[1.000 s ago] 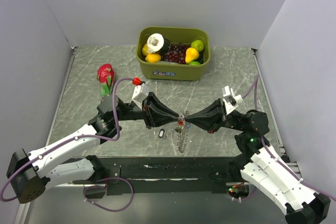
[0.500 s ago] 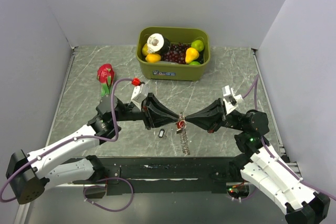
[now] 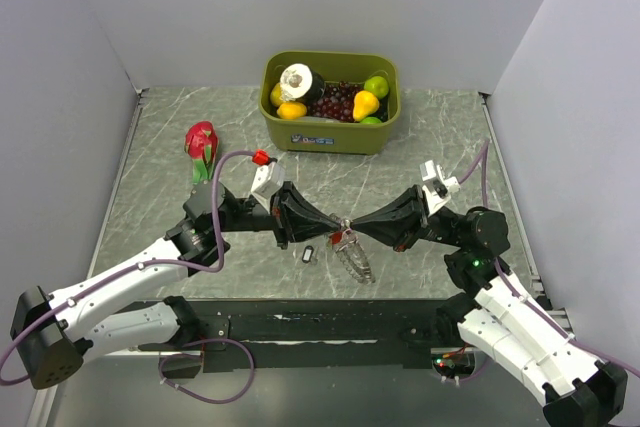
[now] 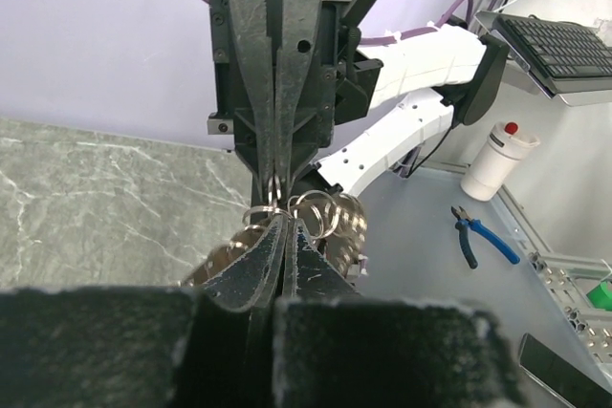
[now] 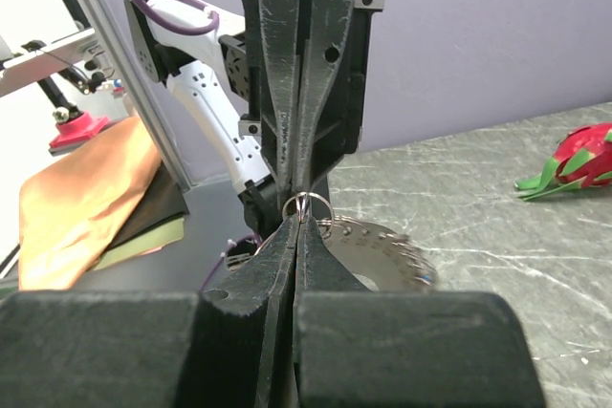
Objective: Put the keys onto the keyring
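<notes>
Midway across the surface [image 3: 160, 197], the left fingers [image 3: 330, 221] and the right fingers [image 3: 366, 225] meet tip to tip, both pairs pressed fully together. The right fingers pinch a small wire loop [image 5: 303, 204] at the top of the keyring [image 3: 355, 259]. The left fingers' tips sit against that same loop from the other side; whether they really clamp it cannot be told. From this point the keyring hangs down and slants towards the near right, its coiled rim catching the light. A red key head [image 3: 334, 240] shows just under the tips, against the ring. Just left of it, a small dark key [image 3: 308, 254] lies on the surface, apart from both pairs of fingers. Further back, a green bin [image 3: 330, 137] of fruit stands against the rear wall, and a pink dragon fruit [image 3: 201, 144] lies well off to the left.
</notes>
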Tool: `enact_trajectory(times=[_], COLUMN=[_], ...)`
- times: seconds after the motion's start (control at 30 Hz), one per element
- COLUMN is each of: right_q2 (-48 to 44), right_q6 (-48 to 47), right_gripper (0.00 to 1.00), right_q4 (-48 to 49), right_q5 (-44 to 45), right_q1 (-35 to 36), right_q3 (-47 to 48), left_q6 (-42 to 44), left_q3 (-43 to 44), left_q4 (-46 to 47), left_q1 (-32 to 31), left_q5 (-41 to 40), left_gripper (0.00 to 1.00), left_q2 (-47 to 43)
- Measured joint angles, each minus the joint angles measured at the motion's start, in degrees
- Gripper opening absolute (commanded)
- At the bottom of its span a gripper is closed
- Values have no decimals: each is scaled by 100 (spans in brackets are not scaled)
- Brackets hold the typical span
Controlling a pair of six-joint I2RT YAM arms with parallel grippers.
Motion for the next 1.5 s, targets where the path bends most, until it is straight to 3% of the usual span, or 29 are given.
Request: enact_trajectory(times=[0.5,0.9,1.5], right_q2=[20,17,-2], right_q6=[0,17,-31], right_gripper=[0,0,0], right_q4=[81,162,260], right_q5=[2,7,-22], right_q1=[0,0,0], right_q3=[-94,-157,-326], left_q6=[330,70,-387], left_q3=[323,455,358], left_q4=[-651,-647,109], left_q1=[-188,-310,-487], left_q5=[-498,-1368,-1016], left_gripper=[1,1,1], left_q2=[-258,210,999])
